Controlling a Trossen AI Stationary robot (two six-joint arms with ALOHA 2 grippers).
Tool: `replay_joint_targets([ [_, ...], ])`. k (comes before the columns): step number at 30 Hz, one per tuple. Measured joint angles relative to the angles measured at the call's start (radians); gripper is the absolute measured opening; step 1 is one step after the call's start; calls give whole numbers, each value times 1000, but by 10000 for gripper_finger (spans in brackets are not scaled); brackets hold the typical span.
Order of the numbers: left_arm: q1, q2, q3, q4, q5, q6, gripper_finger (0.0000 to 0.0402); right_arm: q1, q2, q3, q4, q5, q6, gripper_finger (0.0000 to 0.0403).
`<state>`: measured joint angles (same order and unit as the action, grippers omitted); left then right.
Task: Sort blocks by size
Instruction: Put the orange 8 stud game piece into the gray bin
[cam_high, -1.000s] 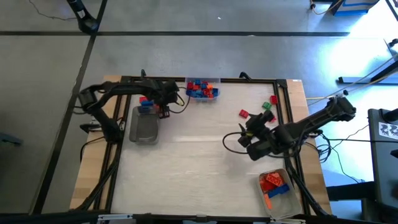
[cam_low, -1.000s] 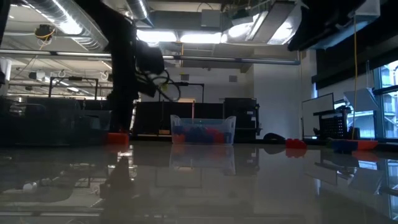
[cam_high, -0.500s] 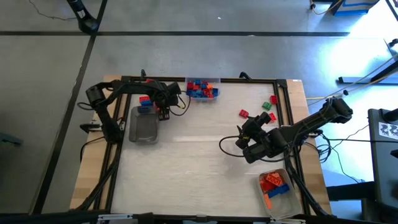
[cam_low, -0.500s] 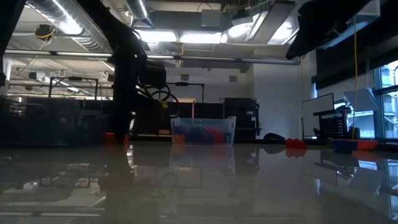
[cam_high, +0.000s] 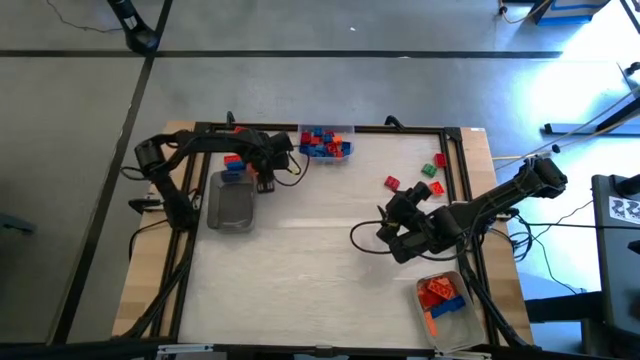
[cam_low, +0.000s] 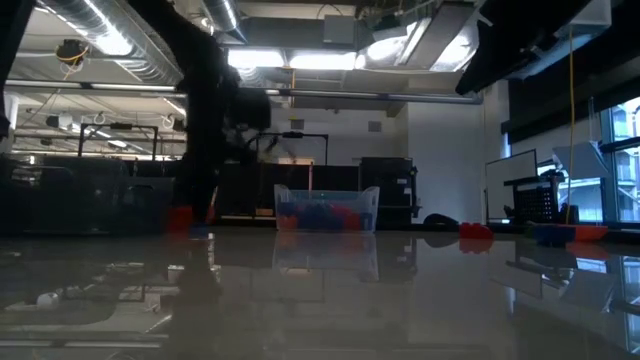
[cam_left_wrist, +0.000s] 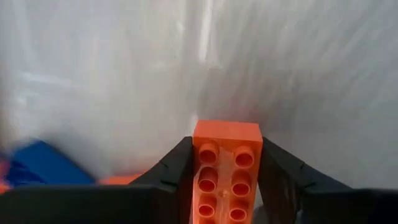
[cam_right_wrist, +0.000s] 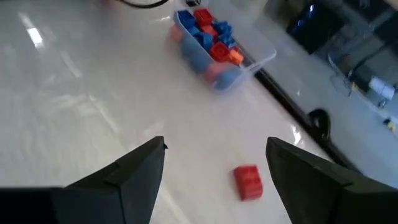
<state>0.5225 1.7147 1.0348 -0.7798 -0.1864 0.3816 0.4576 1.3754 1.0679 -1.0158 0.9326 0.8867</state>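
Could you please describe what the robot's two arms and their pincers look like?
Both arms are dark, jointed and slender, with black cables looping beside them. The left pincer and the right pincer each have two dark, matte, wedge-shaped fingers. I see no markings.

Open tabletop (cam_high: 300, 260) mid-table; trays (cam_high: 326, 143) and loose blocks (cam_high: 391, 183) along edges.

A clear tray (cam_high: 231, 205) lay on my bench (cam_high: 300, 270) at the left; another tray (cam_high: 326, 133) sat against the far edge, a third (cam_high: 462, 322) at the near right corner. Grey floor (cam_high: 300, 90) lay beyond.
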Motion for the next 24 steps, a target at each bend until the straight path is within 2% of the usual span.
replay_joint_targets([
  [4, -44, -95, 34, 31, 1, -56, 121, 0, 2, 0, 25, 74, -40, 280],
  [7, -90, -183, 34, 90, 1, -79, 121, 0, 33, 0, 42, 93, -69, 280],
  [9, -126, -247, 34, 132, 3, -91, 122, 0, 52, -1, 46, 149, -77, 280],
  [12, -187, -332, 34, 192, 45, -121, 122, 0, 89, 0, 49, 251, -88, 280],
  [14, -233, -388, 18, 270, 94, -143, 122, -11, 113, 0, 58, 265, -95, 280],
  [17, -298, -456, -45, 425, 173, -158, 122, -44, 127, -1, 126, 221, -134, 280],
  [19, -332, -481, -104, 535, 187, -175, 123, -67, 140, -6, 223, 164, -193, 280],
  [22, -385, -505, -202, 713, 190, -202, 125, -94, 149, -48, 457, 65, -361, 280],
  [24, -428, -507, -263, 846, 199, -219, 126, -121, 150, -97, 665, -42, -494, 280],
])
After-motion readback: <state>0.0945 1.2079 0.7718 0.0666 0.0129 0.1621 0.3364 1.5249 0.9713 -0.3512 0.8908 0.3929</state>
